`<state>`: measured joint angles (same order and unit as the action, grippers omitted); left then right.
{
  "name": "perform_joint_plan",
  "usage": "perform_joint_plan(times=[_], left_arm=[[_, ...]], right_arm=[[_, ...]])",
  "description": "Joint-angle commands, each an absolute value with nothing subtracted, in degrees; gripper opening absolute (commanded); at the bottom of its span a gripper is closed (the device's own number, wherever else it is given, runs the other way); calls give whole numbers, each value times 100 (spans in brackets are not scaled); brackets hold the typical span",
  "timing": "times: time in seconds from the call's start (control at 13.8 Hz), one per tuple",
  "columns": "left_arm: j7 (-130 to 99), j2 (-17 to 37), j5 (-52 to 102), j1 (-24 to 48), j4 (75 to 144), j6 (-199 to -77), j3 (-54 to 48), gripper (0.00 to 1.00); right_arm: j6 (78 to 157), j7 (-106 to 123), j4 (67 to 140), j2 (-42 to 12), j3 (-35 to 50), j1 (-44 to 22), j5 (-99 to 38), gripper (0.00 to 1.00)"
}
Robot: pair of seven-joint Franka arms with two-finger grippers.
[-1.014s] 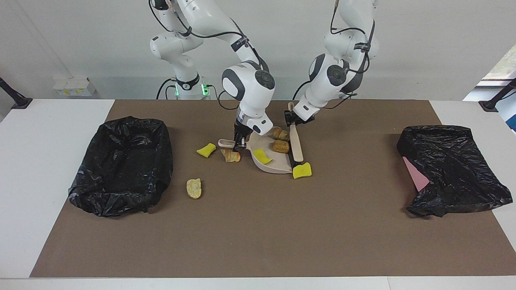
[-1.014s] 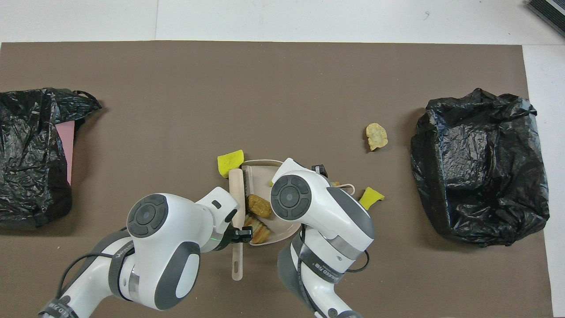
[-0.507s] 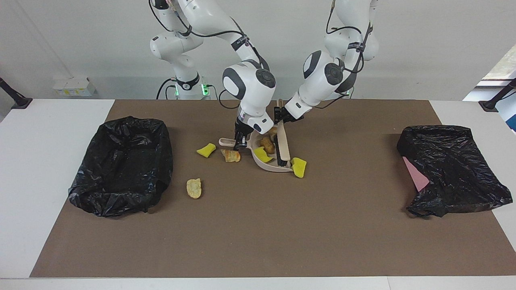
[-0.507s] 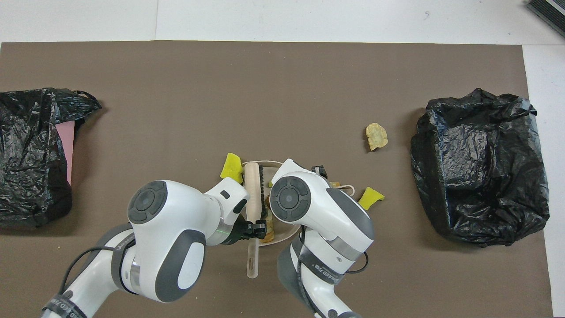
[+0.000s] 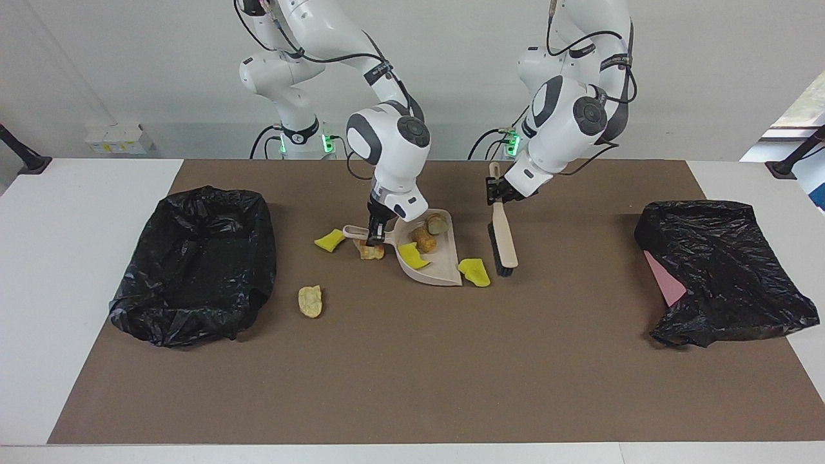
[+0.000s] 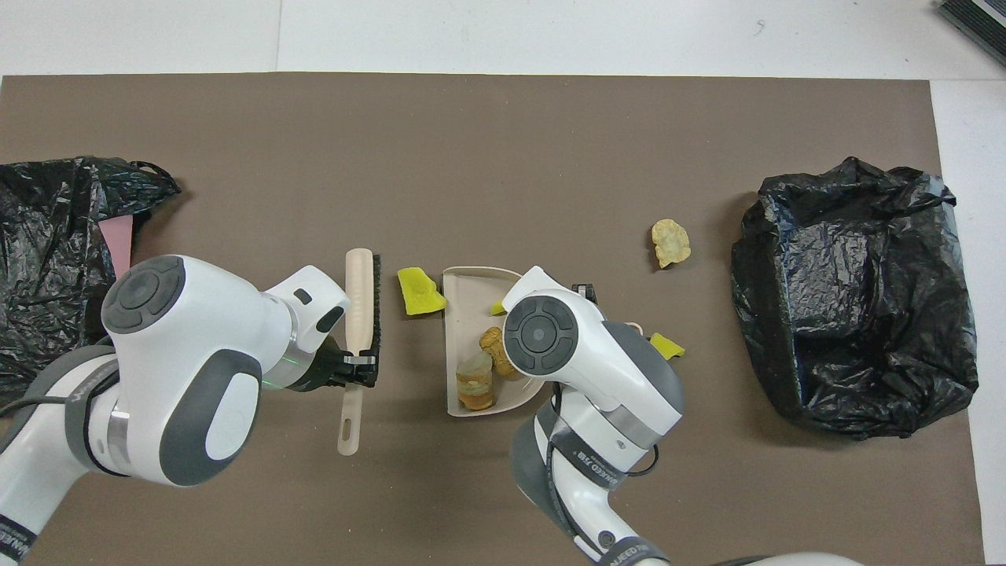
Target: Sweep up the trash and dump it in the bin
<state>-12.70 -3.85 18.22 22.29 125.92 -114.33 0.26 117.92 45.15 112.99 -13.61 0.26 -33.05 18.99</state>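
The brush (image 5: 501,240) hangs clamped by its handle in the left gripper (image 5: 495,191), bristle head lifted clear of the mat. It is apart from the dustpan (image 5: 445,273), toward the left arm's end of the table. The right gripper (image 5: 375,233) is clamped on the dustpan's handle, and the pan looks tipped, handle end raised and open lip toward the mat.

A brown mat (image 5: 412,374) covers the middle of the white table (image 5: 71,193). At the right arm's end sits an open bin lined with a black bag (image 5: 196,261). At the left arm's end lies a second black bag (image 5: 722,270) with a pink sheet (image 5: 664,278) showing at its edge.

The trash is partly gathered:
- In the dustpan lie two brown chunks (image 5: 430,232) and a yellow sponge piece (image 5: 412,256).
- A yellow sponge piece (image 5: 474,271) lies on the mat just beside the pan's lip, between pan and brush.
- Another yellow piece (image 5: 329,240) lies beside the pan's handle, toward the bin.
- A tan chunk (image 5: 370,251) sits under the right gripper.
- A pale tan chunk (image 5: 310,301) lies alone on the mat, farther from the robots, near the bin.
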Motion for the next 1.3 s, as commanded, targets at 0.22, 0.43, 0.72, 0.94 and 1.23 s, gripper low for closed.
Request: perform_joint_plan(times=[0.22, 0.43, 0.72, 0.94, 1.23], left_arm=[[-800, 588, 1450, 1942, 12075, -11776, -35, 0], [-800, 580, 1476, 2336, 12111, -11804, -97, 0], [-922, 378, 2376, 3014, 12331, -11812, -105, 0], [-967, 396, 2681, 3006, 12313, -11839, -88, 0], [-1046, 361, 2585, 2490, 12331, -11760, -44, 0]], right_arm=[[11769, 4263, 11320, -1406, 79, -3138, 1863, 0], [11760, 4254, 11329, -1424, 79, -3155, 1872, 0], [11760, 4263, 11338, -1415, 79, -3164, 1872, 0], [11768, 4306, 11338, -1415, 79, -3164, 1872, 0], [11883, 4394, 11268, -1459, 79, -3146, 1881, 0]])
